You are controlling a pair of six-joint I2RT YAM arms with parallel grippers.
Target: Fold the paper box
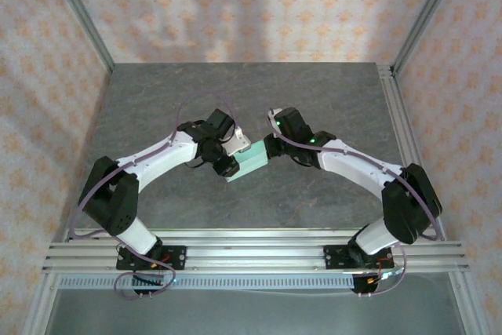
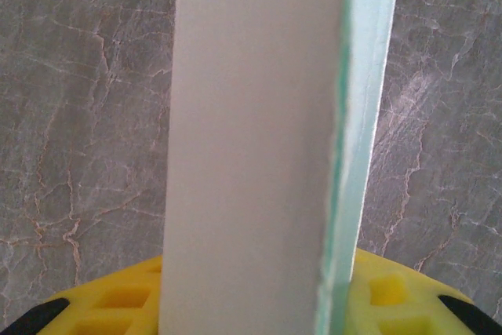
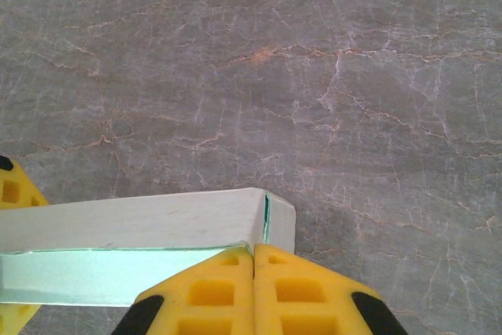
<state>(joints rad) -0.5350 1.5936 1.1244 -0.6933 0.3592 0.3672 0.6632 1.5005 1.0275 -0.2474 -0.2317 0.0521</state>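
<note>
Table (image 1: 157, 107): a grey veined slab is lying under everything you are looking at. Its near edge is disappearing behind the rail (image 1: 251, 253).

Left arm (image 1: 149, 164): you are seeing it bowing up from its base and reaching in towards the middle.

Right arm (image 1: 353, 164): it is mirroring the left, elbow raised, wrist reaching leftward to meet it.

Box (image 1: 249, 164): it is hanging clear of the table at the middle, between the two wrists. Its long axis is running from near-left to far-right in the top view. The left wrist is hiding part of it there. In the left wrist view its far end is running off the frame, with a white face and a mint edge showing.

Left claw (image 2: 251, 300): it is standing partly apart and clamping the box's near-left end between its pads (image 2: 392, 296).

Right claw (image 3: 253, 280): its pads are pressing together at the box's far-right end. You are not able to tell whether a thin flap is nipped between them.
</note>
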